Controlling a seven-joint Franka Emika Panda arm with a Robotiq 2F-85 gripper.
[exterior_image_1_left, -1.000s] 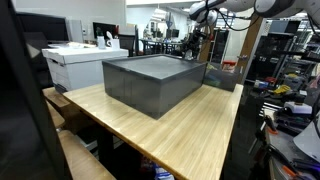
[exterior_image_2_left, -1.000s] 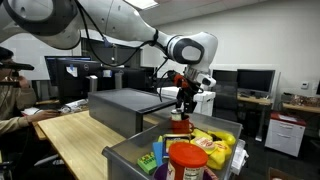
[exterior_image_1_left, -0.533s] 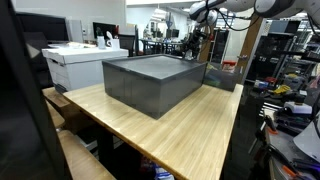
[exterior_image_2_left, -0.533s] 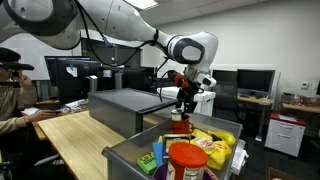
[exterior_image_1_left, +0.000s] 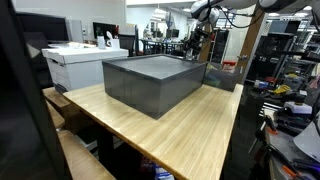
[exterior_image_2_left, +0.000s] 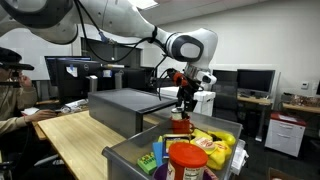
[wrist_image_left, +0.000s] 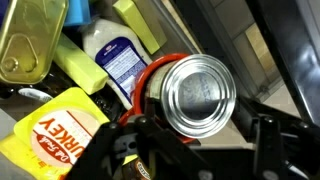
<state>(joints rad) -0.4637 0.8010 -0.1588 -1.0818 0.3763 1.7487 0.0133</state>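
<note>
Wooden table (exterior_image_1_left: 190, 125), one, long. Two grey bins on it. The larger closed-looking bin (exterior_image_1_left: 135, 90) sits mid-table, near the long edge. The open bin (exterior_image_2_left: 125, 158) stands at the table end that lies closest in that exterior view, packed with groceries.

One robot arm (exterior_image_2_left: 120, 25), white, arches over the large bin and ends above the open bin.

Gripper (exterior_image_2_left: 184, 104): one, pointing straight down, just over the open bin's contents. In the wrist view its two dark fingers (wrist_image_left: 118, 150) are closed on the can.

Can (wrist_image_left: 197, 93): one, upright, silver top, in the open bin. It sits directly under the gripper and between the two fingers' lines; in an exterior view the can (exterior_image_2_left: 180, 124) is held between the fingers. The fingers touch the can.

Around the can, wrist view:
- yellow packet (wrist_image_left: 50, 130), one, red lettering, just beside the can
- white bottle (wrist_image_left: 118, 55), one, blue label, lying on its side, beside the can
- gold tin (wrist_image_left: 30, 40), one, beyond the bottle
- yellow-green blocks, two (wrist_image_left: 138, 22), beside the bottle

One red-lidded jar (exterior_image_2_left: 187, 160) stands near the can, toward the camera.
</note>
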